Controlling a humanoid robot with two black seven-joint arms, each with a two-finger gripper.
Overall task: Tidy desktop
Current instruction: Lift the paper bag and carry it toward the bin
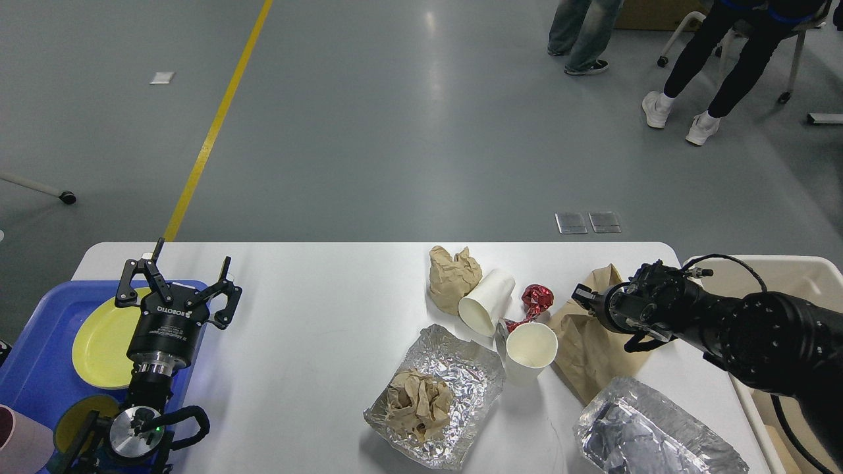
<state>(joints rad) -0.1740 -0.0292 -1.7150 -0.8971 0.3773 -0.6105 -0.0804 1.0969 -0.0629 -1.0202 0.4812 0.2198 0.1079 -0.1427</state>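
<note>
Left end effector [176,289] upright above the blue tray [39,368], fingers spread wide, "ROBOTIQ" readable in white on its black body, yellow plate [99,342] beneath. Right end effector [596,309] dark and end-on over the flat brown paper bag [586,349]; cannot tell whether spread or closed. White worktop [316,316] filling the lower view, carrying 2 paper cups [530,352], 2 foil trays [454,368], crumpled paper [451,273].

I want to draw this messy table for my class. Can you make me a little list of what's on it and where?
Table: white rectangular desktop
Middle: crumpled brown paper ball, tipped-over white paper cup, red foil wrapper, upright white paper cup
Front: silver foil tray holding crumpled brown paper
Left gripper: open, above blue plastic tray
Right gripper: over flat brown paper bag, can't tell whether open or closed
</note>
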